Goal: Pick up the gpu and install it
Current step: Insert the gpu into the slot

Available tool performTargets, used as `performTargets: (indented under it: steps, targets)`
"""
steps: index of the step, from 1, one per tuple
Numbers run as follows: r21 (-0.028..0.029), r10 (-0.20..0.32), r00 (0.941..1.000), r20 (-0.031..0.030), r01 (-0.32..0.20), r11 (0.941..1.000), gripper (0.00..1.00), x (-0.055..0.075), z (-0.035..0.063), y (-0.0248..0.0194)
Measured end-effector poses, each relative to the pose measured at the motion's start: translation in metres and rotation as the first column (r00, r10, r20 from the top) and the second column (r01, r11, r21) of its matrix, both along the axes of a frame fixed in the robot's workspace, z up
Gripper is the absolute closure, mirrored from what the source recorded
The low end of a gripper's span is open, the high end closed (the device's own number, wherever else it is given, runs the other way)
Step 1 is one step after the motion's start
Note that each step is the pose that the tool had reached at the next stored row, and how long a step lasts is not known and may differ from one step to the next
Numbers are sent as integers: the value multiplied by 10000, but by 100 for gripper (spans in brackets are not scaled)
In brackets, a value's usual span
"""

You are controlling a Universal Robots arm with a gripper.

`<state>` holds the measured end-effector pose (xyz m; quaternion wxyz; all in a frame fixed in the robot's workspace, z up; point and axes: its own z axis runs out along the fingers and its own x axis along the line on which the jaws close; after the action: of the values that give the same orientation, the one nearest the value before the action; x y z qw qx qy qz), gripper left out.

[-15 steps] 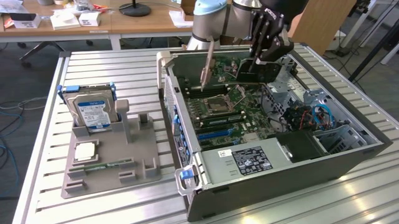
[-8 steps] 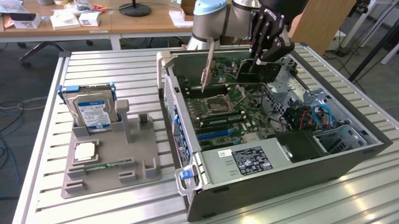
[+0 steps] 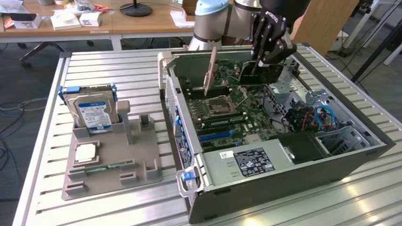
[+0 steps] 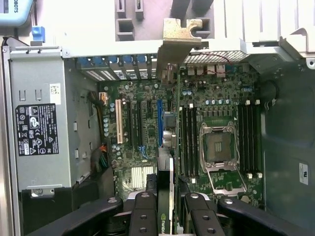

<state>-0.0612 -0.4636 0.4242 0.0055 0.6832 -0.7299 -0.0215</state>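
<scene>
Exterior view first: where is the gripper (image 3: 269, 60)?

Over the far part of the open computer case (image 3: 301, 183), which lies on its side on the slatted table (image 3: 113, 66). It points down at the circuit board (image 3: 232, 117) inside.

Is it holding anything?

Yes, the graphics card (image 3: 251, 75). The card stands on edge under the fingertips, above the board. Its bracket (image 3: 212, 70) rises close to the case wall on the exterior view's left.

Does the wrist view agree?

It does, and more plainly. The gripper (image 4: 170, 209) has its black fingers (image 4: 142, 216) pressed against both faces of the graphics card (image 4: 165, 184), so it is clamped on it. The card runs edge-on from the fingers toward the slotted case wall, just beside the blue slot (image 4: 159, 123) and the memory sticks (image 4: 184, 142). The bracket (image 4: 179, 34) reaches the wall's rim.

Is the card seated in a slot?

No; it hangs clear of the board.

What else is inside the case?

The processor socket (image 4: 220, 147), open, beyond the memory sticks, and the grey power supply (image 4: 42, 128) at the other end.

And outside the case?

A hard drive (image 3: 93, 110) stands upright in a grey holder (image 3: 113, 155) on the table. That is on the exterior view's left, well apart from the gripper.
</scene>
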Motion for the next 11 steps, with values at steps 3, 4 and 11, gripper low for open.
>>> performTargets:
  steps: [3,4,11]
  targets:
    - [0,126,9999,33,-126,9999,74,-6,-31,7]
    - [-2,168,9998,45,-168,9999,74,-8,-43,10]
    - [-2,403,9992,62,-403,9992,74,-20,-146,19]
